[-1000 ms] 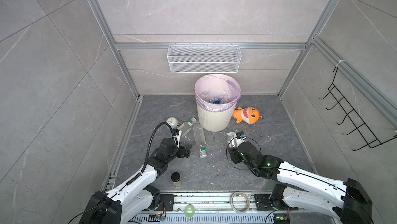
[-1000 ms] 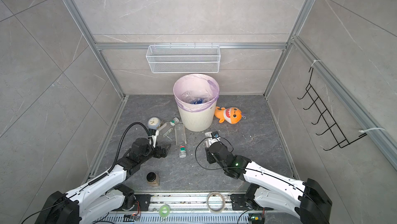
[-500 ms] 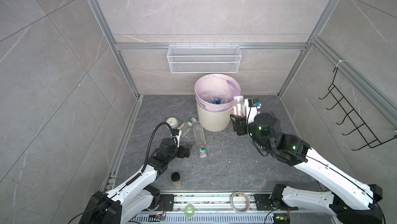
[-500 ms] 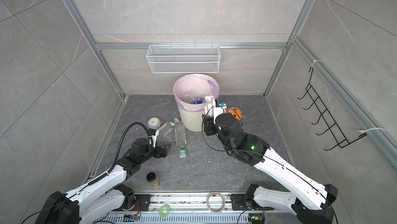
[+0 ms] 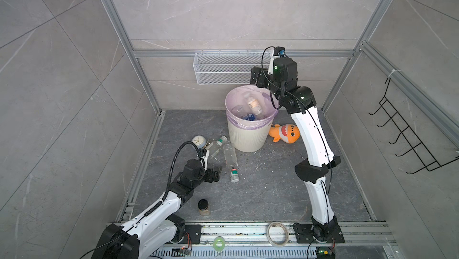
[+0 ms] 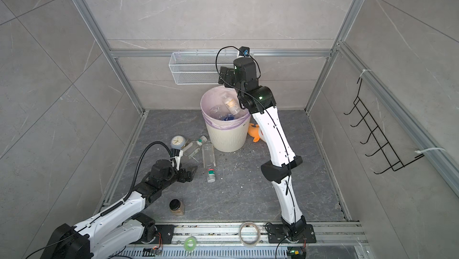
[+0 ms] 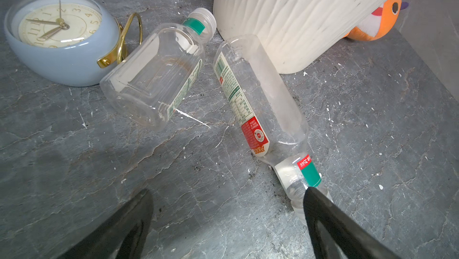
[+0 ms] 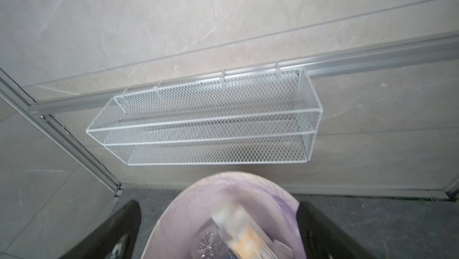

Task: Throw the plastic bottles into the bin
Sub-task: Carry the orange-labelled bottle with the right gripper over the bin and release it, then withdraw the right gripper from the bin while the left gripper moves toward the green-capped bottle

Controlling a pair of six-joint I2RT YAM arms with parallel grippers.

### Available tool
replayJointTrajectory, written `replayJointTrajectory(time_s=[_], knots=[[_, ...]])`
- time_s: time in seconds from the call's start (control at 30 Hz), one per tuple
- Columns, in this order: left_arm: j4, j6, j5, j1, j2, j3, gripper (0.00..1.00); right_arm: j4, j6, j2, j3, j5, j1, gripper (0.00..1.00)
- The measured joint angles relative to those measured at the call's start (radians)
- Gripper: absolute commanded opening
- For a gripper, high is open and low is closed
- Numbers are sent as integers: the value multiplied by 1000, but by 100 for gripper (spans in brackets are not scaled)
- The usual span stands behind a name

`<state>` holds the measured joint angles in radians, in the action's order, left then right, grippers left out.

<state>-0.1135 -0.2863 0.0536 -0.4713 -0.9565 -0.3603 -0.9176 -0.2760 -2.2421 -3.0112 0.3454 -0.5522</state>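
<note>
Two grippers, both empty. Right gripper [image 8: 218, 208]: jaws spread wide, high above the bin [image 5: 246, 138], holding nothing. Directly beneath it, the white-yellow labelled bottle [image 8: 238, 230] shows as a blur inside the purple liner, apparently still falling, above other clear bottles on the bin's bottom. Change: a second ago this gripper was low on the floor in front of the bin, closed on that bottle; now the arm is raised and the bottle released, so one more item counts as binned. Left gripper [image 7: 227, 194]: jaws wide, empty, low over the floor, posture unchanged from the earlier frames, one finger near the capped end of the long bottle [image 7: 260, 101]. Remaining stock on the floor: that long bottle, lying with its base beside the bin wall, and the squat bottle [image 7: 154, 76] next to it, resting by the blue clock [image 7: 59, 39]. Non-task items further out: plush shark [image 5: 285, 133], black-lidded jar [image 5: 203, 206], wire-mesh basket [image 5: 223, 69] on the back wall.
</note>
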Motion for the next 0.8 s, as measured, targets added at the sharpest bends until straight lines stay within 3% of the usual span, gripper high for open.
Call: replayJointTrajectory(time_s=[0.1,0.27,0.33,0.8], knots=[[0,0,0,0,-1,0,96,-12,0,53,77,-11,0,99],[0,0,0,0,-1,0,96,138,1,351,623,-32,1,99],[0,0,0,0,-1,0,97,185,1,438,771,-40,3,99],[0,0,0,0,-1,0,97,403,-13,798,1400,-73,12,99]])
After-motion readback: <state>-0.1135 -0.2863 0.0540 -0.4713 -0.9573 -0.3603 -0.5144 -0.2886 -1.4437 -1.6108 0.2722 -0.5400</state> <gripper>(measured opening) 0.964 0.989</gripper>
